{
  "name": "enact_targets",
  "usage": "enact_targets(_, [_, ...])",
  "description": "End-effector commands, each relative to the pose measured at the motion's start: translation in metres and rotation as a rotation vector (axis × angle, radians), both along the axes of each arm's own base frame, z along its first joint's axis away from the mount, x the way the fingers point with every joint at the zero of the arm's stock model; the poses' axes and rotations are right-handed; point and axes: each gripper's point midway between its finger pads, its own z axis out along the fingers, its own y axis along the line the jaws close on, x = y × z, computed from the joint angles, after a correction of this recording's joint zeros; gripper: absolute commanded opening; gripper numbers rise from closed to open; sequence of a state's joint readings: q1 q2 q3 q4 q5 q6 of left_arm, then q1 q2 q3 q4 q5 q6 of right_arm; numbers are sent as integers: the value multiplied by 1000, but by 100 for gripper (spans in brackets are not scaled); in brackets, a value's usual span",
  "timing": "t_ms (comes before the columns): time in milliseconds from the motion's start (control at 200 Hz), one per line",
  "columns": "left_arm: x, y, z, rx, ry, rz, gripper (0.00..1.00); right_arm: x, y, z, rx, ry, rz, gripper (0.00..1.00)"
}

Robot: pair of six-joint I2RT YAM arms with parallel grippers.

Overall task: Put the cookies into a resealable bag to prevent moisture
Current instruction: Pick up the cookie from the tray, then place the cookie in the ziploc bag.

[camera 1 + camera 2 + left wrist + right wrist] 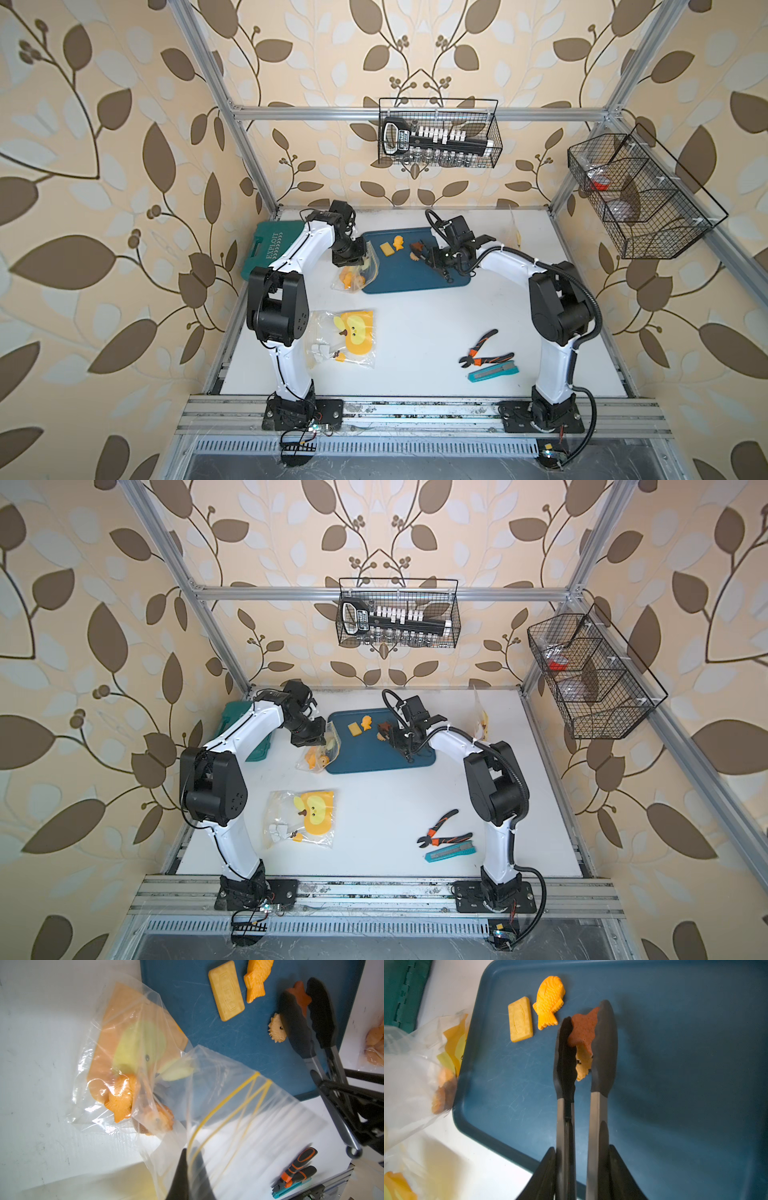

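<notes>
Right gripper (581, 1167) squeezes tongs (600, 1105) onto a star cookie (583, 1028), which should next go to nine o'clock, into the bag (228, 1105) pinched by the left gripper (190, 1172).

L claw (190, 1154) pinched shut, pointing down; R claw (582, 1150) part-closed in grip, stretched fwd

White arm links (309, 246), black joints (277, 309), black cables (589, 419)

Cream wallpaper (124, 124) with big brown leaf vines on every wall, aluminium frame (316, 113) in front. Back basket (494, 137) and side basket (702, 195), both black wire, hang there. White tabletop (415, 332), evenly lit.
</notes>
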State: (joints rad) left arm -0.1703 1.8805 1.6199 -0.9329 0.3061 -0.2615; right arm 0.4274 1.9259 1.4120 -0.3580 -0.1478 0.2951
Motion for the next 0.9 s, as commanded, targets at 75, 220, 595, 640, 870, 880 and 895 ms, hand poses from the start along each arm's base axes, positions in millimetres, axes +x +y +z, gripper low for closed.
enact_targets(75, [0,-1,23,-7,-49,-16,0,-14,3,53,7,-186,29,34])
enact_targets(220, [0,-2,22,-9,-46,-16,0,-38,16,77,23,-267,108,31])
enact_targets(595, [0,-3,21,-19,-40,-17,0,-106,97,105,52,-351,532,28])
enact_targets(640, [0,-3,21,-19,-42,-17,0,-109,102,101,37,-337,562,28])
enact_targets(870, [0,-4,21,-22,-42,-19,0,-116,119,77,-88,-288,628,28])
enact_targets(880, [-1,-4,21,-23,-42,-19,0,-115,119,76,-93,-287,628,28])
enact_targets(895, [0,-4,21,-22,-42,-18,0,-114,119,75,-103,-283,626,28])
